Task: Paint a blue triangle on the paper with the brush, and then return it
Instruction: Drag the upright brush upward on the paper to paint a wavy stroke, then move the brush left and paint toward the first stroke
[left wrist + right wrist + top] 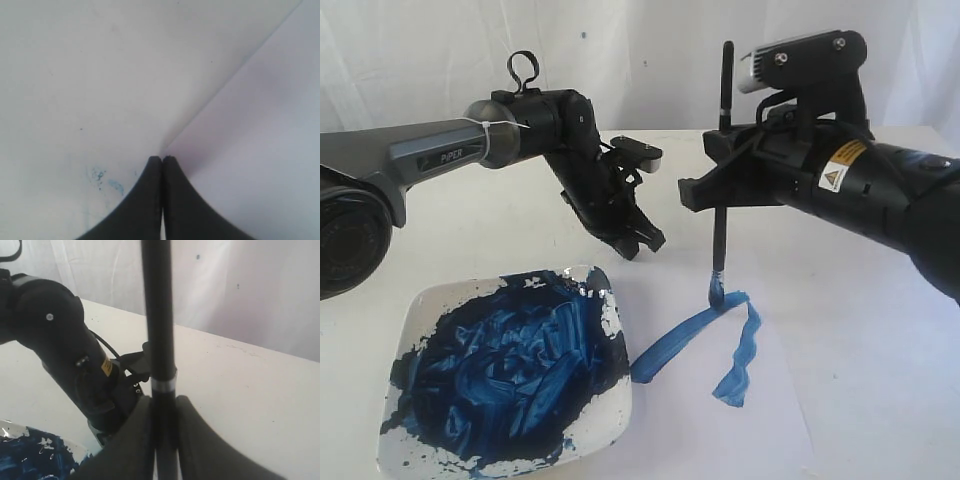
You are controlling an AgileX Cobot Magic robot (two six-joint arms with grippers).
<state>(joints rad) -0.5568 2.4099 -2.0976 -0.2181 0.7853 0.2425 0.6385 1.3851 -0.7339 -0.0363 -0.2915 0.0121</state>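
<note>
A robot's right fingers [200, 440] clench a thin black brush [719, 235], gripping the handle just beside a pale band so it stands upright. Its blue-stained bristles touch the flat white paper [700, 430] near the middle of the surface [900, 300], at the tip of an unfinished blue triangle [680, 340]: two thick, wavy strokes, with the third side missing. The brush looks light, stiff and smooth, so it is likely to pivot; a firm hold on the mid-handle suits it. The left fingers [145, 200] are pressed together and empty, near the paper's edge. A glossy square plate [420, 300] smeared with dark paint sits at the surface's near left corner.
</note>
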